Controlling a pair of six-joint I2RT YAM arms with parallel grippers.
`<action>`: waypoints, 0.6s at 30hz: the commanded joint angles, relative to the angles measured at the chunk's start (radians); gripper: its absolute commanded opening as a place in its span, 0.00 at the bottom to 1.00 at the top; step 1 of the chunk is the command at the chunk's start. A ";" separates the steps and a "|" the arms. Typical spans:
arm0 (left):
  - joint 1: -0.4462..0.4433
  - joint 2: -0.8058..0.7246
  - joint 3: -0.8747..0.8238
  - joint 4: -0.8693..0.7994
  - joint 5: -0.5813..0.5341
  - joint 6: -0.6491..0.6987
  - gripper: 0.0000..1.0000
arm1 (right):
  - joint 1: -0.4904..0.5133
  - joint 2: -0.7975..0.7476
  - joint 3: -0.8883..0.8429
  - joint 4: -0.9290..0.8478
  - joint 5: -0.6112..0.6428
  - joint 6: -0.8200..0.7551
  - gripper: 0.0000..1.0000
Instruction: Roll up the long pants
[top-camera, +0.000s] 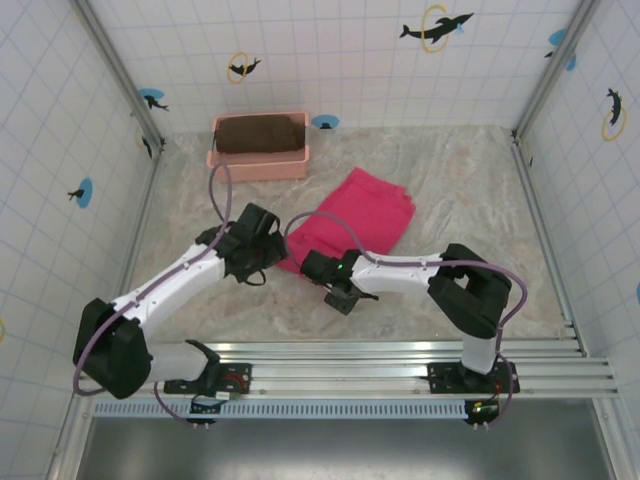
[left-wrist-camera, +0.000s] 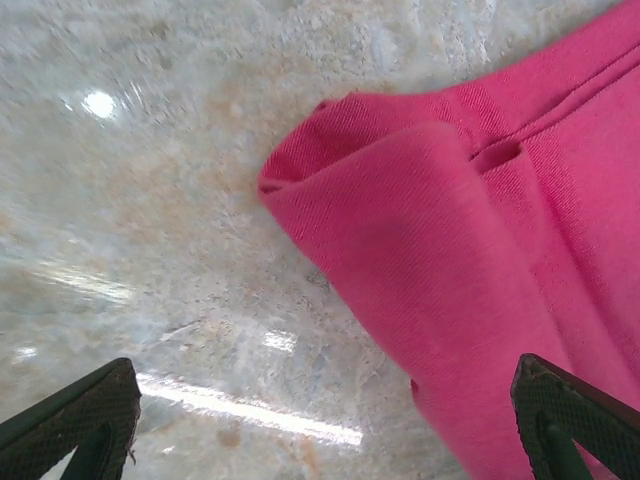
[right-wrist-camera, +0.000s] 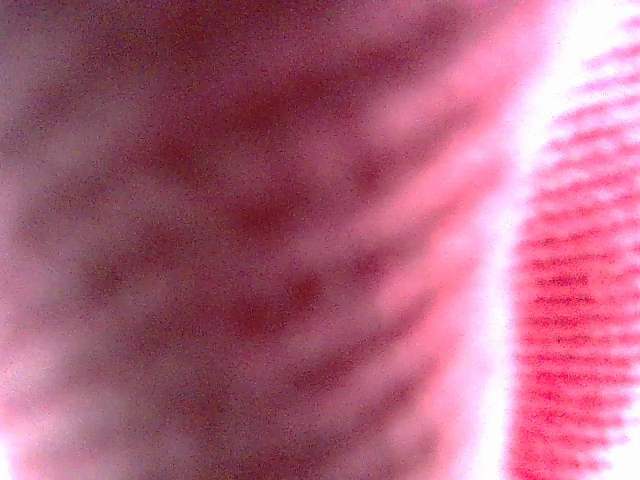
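Observation:
The long pants (top-camera: 362, 213) lie as a folded magenta-pink bundle in the middle of the table. My left gripper (top-camera: 272, 243) hovers at the bundle's near-left edge. In the left wrist view the left gripper (left-wrist-camera: 322, 400) is open wide, its dark fingertips (left-wrist-camera: 95, 410) at the bottom corners, with bare table and a folded corner of the pants (left-wrist-camera: 470, 260) between and ahead of them. My right gripper (top-camera: 306, 263) sits at the near end of the bundle. The right wrist view is blurred pink pants fabric (right-wrist-camera: 250, 250) pressed against the lens, so its fingers are hidden.
A pale pink basket (top-camera: 262, 166) stands at the back left, holding a dark brown folded cloth (top-camera: 260, 133). Tiled walls enclose the table on three sides. The marbled tabletop (top-camera: 480, 200) lies bare to the right of the pants.

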 joint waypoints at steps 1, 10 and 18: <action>-0.006 -0.090 -0.216 0.392 0.019 -0.169 0.97 | -0.028 0.038 -0.031 0.018 -0.168 -0.058 0.00; -0.028 -0.150 -0.559 1.053 -0.089 -0.383 0.97 | -0.033 0.055 -0.006 0.003 -0.224 -0.064 0.00; -0.037 0.109 -0.569 1.378 -0.030 -0.490 0.97 | -0.031 0.080 0.016 -0.001 -0.247 -0.057 0.00</action>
